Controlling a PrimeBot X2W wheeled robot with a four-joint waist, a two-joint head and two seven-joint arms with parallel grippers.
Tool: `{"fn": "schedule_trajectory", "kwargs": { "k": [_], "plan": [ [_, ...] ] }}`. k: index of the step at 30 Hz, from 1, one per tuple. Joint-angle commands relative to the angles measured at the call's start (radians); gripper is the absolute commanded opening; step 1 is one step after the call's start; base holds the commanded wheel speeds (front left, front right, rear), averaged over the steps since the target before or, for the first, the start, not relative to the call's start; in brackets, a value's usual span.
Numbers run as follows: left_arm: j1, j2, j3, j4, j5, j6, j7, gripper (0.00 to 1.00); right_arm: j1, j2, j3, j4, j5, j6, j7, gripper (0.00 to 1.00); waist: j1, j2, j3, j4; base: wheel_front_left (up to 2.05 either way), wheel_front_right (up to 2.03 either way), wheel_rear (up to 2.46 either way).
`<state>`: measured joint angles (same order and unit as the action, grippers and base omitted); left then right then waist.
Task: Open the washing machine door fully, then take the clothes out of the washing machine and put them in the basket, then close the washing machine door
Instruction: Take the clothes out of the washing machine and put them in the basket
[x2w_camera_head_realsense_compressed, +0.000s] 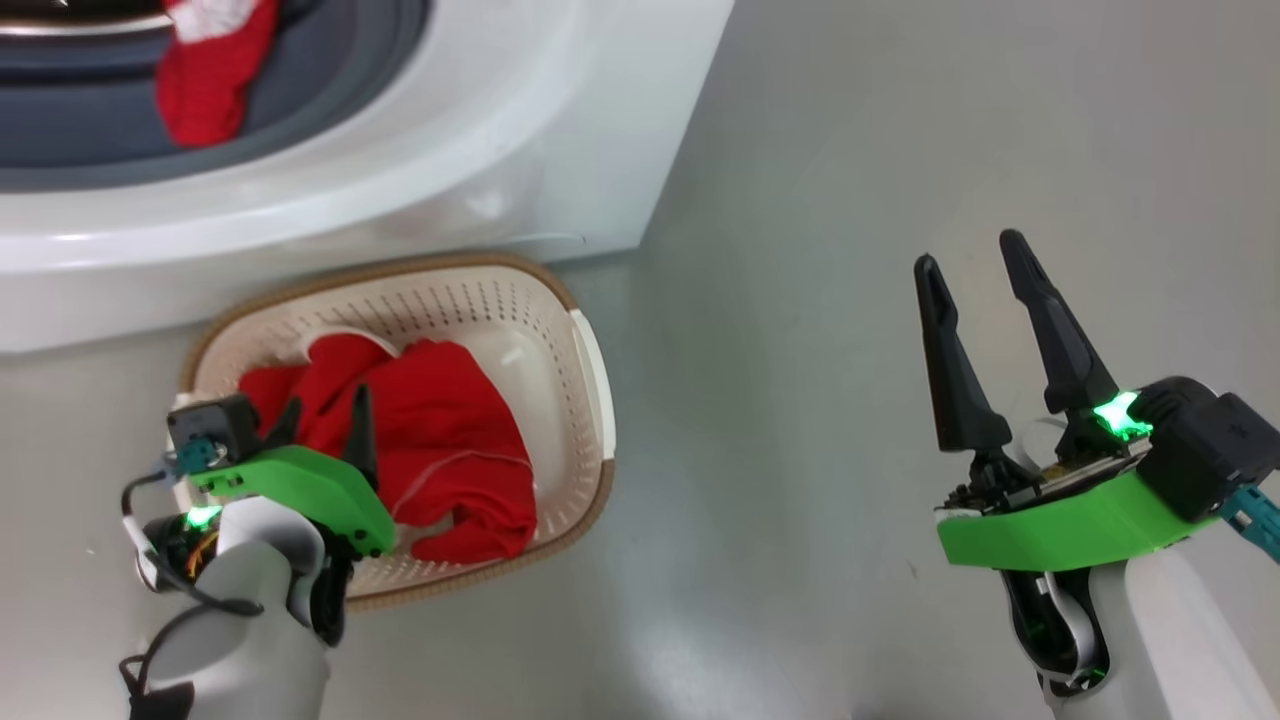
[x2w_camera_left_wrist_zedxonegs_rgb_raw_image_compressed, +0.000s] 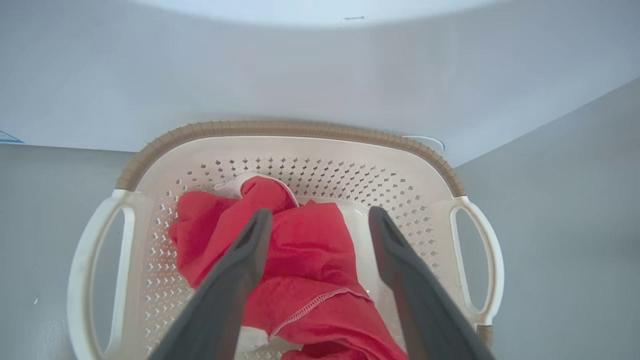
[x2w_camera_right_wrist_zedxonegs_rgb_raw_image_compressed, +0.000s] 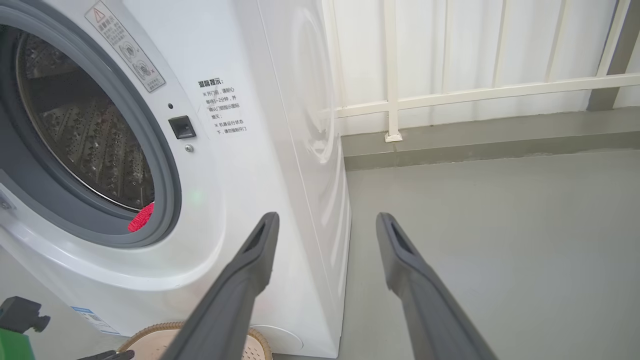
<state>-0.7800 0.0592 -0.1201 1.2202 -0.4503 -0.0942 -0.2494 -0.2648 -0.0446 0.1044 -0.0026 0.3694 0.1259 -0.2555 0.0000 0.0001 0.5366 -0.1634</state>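
A small cream-white perforated plastic basket (x2w_camera_head_realsense_compressed: 480, 300) with a brown woven-look rim is seen on the grey floor (x2w_camera_head_realsense_compressed: 850, 150), set just in front of the big white boxy washing machine (x2w_camera_head_realsense_compressed: 560, 120). A bright red soft fabric garment (x2w_camera_head_realsense_compressed: 440, 450) with pale stitching is heaped inside the basket, and part of the basket's pale bottom is left bare beside it. The left end effector (x2w_camera_head_realsense_compressed: 327, 400) is held over the basket with its 2 long dark fingers spread apart above the red heap; nothing is gripped between them, and whether the fingertips touch the fabric cannot be told. The right end effector (x2w_camera_head_realsense_compressed: 968, 250) is held well apart from the basket, over bare floor, its 2 fingers likewise spread and nothing between them. A second red garment (x2w_camera_head_realsense_compressed: 205, 85) with a white part is draped over the grey rubber gasket (x2w_camera_head_realsense_compressed: 90, 120) at the mouth of the washing machine. In the right wrist view the perforated steel drum (x2w_camera_right_wrist_zedxonegs_rgb_raw_image_compressed: 90, 140) is exposed, and printed text (x2w_camera_right_wrist_zedxonegs_rgb_raw_image_compressed: 222, 107) and a small black latch socket (x2w_camera_right_wrist_zedxonegs_rgb_raw_image_compressed: 181, 127) are seen on the white front panel.
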Motion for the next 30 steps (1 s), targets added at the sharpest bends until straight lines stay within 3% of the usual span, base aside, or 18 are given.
{"fn": "schedule_trajectory", "kwargs": {
  "k": [1,21,30],
  "plan": [
    [0.072,0.028,0.026,-0.092,0.021,0.020,-0.012,1.00,0.032,-0.006,0.008,-0.016,-0.022,0.005,-0.006,1.00,0.0000,-0.0001,-0.067,0.027,0.00,0.00,0.00],
    [0.367,0.001,0.122,-0.664,0.197,0.045,-0.012,1.00,0.125,-0.006,-0.047,0.029,-0.107,0.005,-0.006,1.00,0.0000,-0.0001,-0.285,0.076,0.00,0.00,0.00],
    [0.476,-0.007,0.159,-0.849,0.226,0.056,-0.012,1.00,0.173,-0.006,-0.090,0.031,-0.123,0.005,-0.006,1.00,0.0000,-0.0001,-0.352,0.078,0.00,0.00,0.00]
  ]
}}
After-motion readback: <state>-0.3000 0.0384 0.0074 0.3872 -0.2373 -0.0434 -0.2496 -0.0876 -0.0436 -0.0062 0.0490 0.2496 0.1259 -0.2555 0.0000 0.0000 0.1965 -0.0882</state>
